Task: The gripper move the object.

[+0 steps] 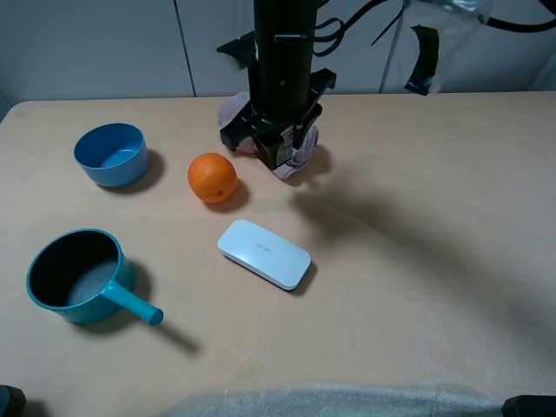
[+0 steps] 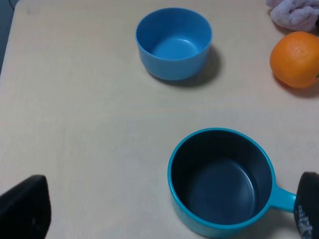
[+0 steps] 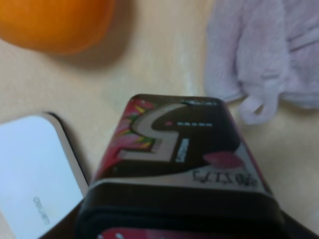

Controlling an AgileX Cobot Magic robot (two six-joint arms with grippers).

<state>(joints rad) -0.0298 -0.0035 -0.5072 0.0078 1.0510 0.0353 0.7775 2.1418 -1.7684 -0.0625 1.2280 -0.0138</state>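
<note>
My right gripper (image 1: 276,143), a black claw on a thick black arm, hangs over the far middle of the table and is shut on the object (image 3: 179,144), a small dark box with red-pink graphics and a white label. It holds the box above the table, between the orange (image 1: 212,177) and a lilac cloth (image 1: 302,155). In the exterior view the claw hides most of the box. My left gripper (image 2: 168,206) is open and empty, with its fingers (image 2: 27,209) wide apart, short of the teal saucepan (image 2: 222,181).
A blue bowl (image 1: 110,154) stands at the far left. The teal saucepan (image 1: 78,278) is at the near left. A flat white rounded case (image 1: 263,253) lies in the middle, in front of the orange. The cloth (image 3: 269,55) is beside the held box.
</note>
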